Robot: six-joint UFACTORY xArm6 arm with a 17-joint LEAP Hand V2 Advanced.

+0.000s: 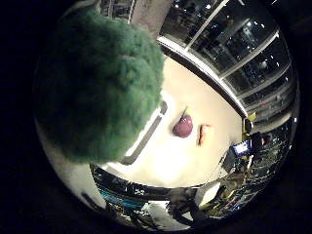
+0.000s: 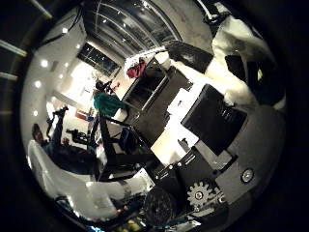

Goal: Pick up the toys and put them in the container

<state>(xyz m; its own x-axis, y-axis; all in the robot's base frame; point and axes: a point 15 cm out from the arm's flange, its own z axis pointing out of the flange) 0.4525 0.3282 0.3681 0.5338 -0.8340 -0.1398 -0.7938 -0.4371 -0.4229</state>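
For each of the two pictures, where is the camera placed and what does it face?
Little finger side palm view: on the palm, facing a green plush toy close by, and a white table with a purple toy and an orange toy; no hand parts show.
Thumb side palm view: on the palm, facing the room; the hand fills one side.
Shared: nothing I can tell.

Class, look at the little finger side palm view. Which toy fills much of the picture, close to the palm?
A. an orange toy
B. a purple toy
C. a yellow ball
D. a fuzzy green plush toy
D: the fuzzy green plush toy looms large, while the purple toy and orange toy lie small on the white table.
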